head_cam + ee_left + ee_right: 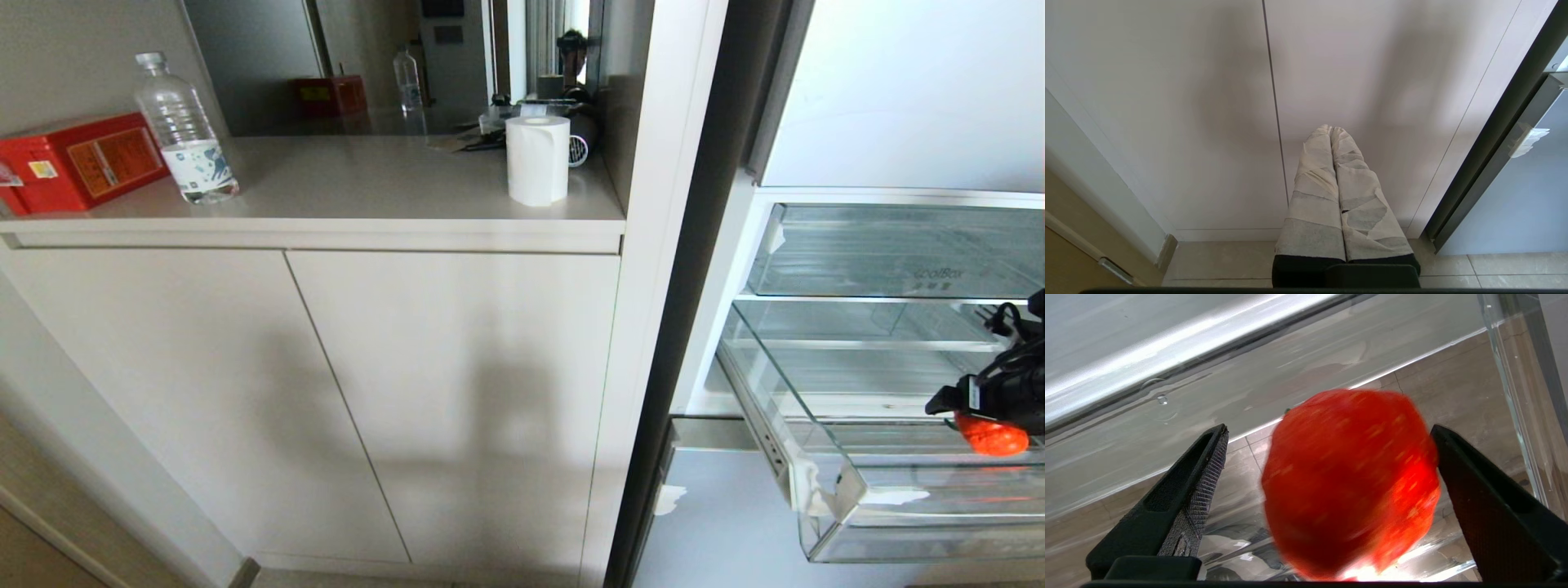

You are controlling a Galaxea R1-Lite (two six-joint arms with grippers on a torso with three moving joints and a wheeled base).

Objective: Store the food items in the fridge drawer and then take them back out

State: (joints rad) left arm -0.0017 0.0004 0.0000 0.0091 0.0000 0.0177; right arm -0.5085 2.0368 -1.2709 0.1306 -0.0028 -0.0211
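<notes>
While our right gripper (1327, 469) hangs over the fridge drawer (849, 498) at the far right of the scene, its jaws stand spread wide with a red-orange food item (1351, 486) between them; one finger (1486, 514) looks to be touching or nearly touching the piece, while the other finger (1188, 502) stands clear of it, so we judge the piece released rather than gripped. In the head view the same piece (992, 437) shows just under the gripper, inside the pulled-out clear bin, near its front wall. We judge it to be light and somewhat firm, with a rounded, lumpy skin that could roll on the ridged floor or slip from smooth pads, so we would take it across its widest middle, both pads square to the sides, with a gentle squeeze. Its outline is smeared, which suggests it may be dropping or rolling, but we cannot tell whether it already rests on the floor of the bin. We see only one piece; a second may lie beyond the right edge, where the drawer and most of our right arm are cut off. Clear walls and reflections make the bin's depth hard to read. Our left gripper (1331, 132) is parked low before the cabinet doors (1167, 102), its taped fingers pressed together and holding nothing.
</notes>
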